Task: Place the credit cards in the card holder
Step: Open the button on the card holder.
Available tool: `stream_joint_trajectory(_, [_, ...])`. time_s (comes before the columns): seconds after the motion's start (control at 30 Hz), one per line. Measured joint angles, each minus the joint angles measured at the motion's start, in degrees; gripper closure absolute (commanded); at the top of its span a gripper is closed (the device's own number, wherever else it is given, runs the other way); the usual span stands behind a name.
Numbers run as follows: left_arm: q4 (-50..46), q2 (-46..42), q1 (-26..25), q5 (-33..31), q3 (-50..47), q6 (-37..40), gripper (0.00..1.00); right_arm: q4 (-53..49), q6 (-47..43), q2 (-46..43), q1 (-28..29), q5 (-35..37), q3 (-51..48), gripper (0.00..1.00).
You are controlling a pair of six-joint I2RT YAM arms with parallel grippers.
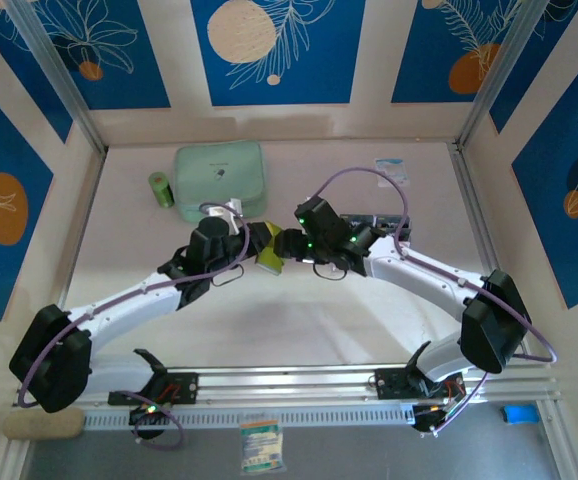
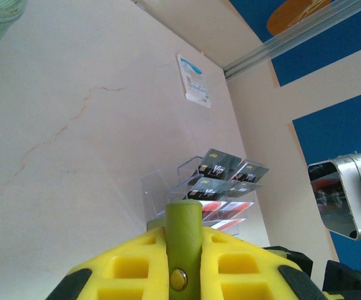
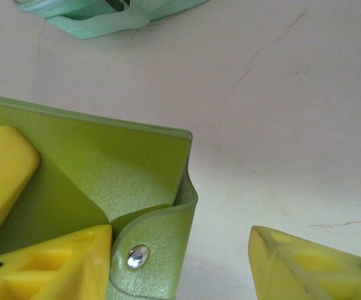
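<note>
We take the card holder (image 3: pixel 105 175) as our mark: it is held closed over the middle of the desk (image 1: pixel 299 330), between the two arms. The left tool (image 2: pixel 182 265) is pressed together on one edge of it, the olive strip pinched between the yellow pads (image 2: pixel 158 250). The right tool (image 3: pixel 180 250) stands spread, one finger against the flap with the snap button (image 3: pixel 137 256) and the other well clear of it (so it grips nothing, as we read it).

The credit cards (image 2: pixel 221 178) sit in tiers in a clear stand (image 2: pixel 158 184) beyond the holder, to its far right, and the pinched edge points nearly straight at them. We judge the right arm nearer, since the stand lies just behind its wrist.

Beyond the holder to the left lies a mint zip case (image 1: pixel 219 178), and past the cards a paper packet (image 2: pixel 193 78). The desk is pale, smooth and faintly veined, walled by blue-and-cream leaf panels (image 1: pixel 269 50).
</note>
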Motion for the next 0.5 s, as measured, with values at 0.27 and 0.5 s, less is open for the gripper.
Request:
stream_joint_trajectory(0.27, [-1.2,0.0,-0.1,0.1,-0.2,0.0,1.00,2.9,2.1,-0.2,0.5,0.0,-3.1,0.52])
stream_joint_trajectory(0.5, [-2.8,0.0,-0.5,0.5,-0.7,0.0,1.00,6.8,5.6,-1.3,1.4,-0.1,-8.0,0.55])
